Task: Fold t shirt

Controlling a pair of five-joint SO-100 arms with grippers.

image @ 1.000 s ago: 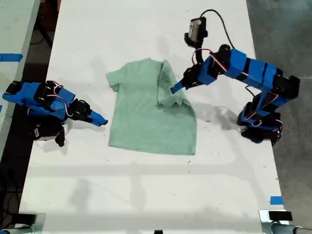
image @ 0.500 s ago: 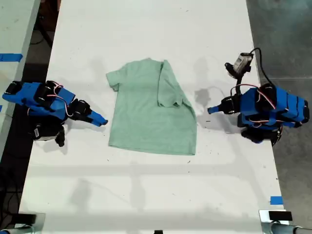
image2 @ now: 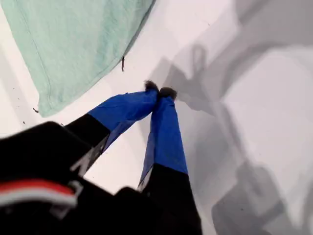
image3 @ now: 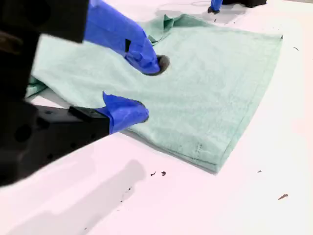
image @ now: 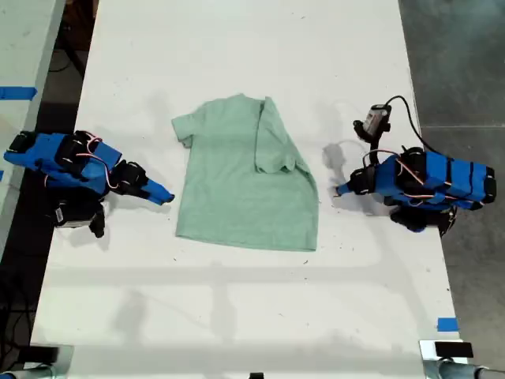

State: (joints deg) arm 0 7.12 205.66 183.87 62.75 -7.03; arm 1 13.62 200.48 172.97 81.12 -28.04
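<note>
Exterior view: t shirt [image: 246, 178] between both arms, white table [image: 237, 316] bare around.

Bright even overhead light, soft grey shadows on the white table [image: 237, 316] — wrist views' foregrounds perhaps slightly blurred.

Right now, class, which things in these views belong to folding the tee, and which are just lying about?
For the job:
tee, one sleeve folded in
first gripper, shut, off the tee
second gripper, open, at the tee's edge
table

Lying about:
tape square on the table
tape strip on the neighbouring surface
specks
</note>
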